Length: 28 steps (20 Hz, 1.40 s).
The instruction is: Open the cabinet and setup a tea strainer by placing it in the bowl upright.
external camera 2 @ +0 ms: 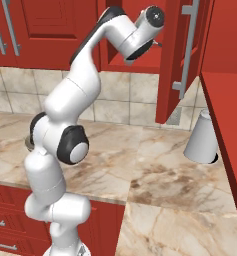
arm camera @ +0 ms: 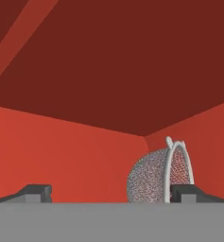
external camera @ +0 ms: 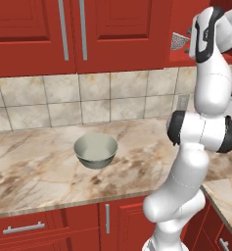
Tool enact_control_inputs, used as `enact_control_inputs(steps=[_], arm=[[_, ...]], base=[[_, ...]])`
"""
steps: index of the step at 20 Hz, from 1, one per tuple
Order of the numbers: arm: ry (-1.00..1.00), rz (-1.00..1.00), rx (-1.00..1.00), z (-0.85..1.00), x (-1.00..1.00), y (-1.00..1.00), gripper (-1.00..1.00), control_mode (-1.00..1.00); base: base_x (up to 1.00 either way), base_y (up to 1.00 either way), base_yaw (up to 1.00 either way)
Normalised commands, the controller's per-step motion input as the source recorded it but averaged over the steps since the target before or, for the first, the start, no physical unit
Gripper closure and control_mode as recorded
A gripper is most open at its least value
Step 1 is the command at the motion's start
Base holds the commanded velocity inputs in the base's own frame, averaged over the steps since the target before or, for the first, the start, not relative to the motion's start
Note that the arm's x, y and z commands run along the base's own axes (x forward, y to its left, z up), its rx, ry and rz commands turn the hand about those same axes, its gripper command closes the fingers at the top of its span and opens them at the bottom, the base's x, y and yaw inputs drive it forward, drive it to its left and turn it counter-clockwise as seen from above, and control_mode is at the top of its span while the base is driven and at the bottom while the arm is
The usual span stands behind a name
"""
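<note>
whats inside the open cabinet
The tea strainer lies inside the cabinet, near a back corner. The pincer's right fingertip covers part of it.

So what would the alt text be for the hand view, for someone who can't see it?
A speckled mesh tea strainer with a pale rim sits in the back corner of a red cabinet. The open claw faces it, its right fingertip just in front of the strainer.

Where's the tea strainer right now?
The tea strainer sits inside the open cabinet, low right in the hand view, just beyond the right finger.
</note>
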Motion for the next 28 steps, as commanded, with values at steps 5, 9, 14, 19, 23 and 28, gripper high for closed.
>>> enact_control_inputs(steps=[5,9,14,19,23,28], arm=[[0.0,0.05,0.0,0.12,0.13,-0.14,-1.0,-1.0],[0.0,0.01,0.0,0.0,0.21,-0.01,-1.0,-1.0],[-0.01,0.0,0.0,0.0,0.29,-0.09,-1.0,-1.0],[-0.02,0.0,-0.02,0.0,0.19,-0.07,-1.0,-1.0],[0.0,-0.04,-0.06,0.0,0.11,0.0,-1.0,-1.0],[0.04,-0.09,-0.09,0.0,0.23,0.0,-1.0,-1.0]], base=[[0.0,0.0,0.0],[0.0,0.0,0.0],[0.0,0.0,0.0],[0.0,0.0,0.0],[0.0,0.0,0.0],[0.0,0.0,0.0]])
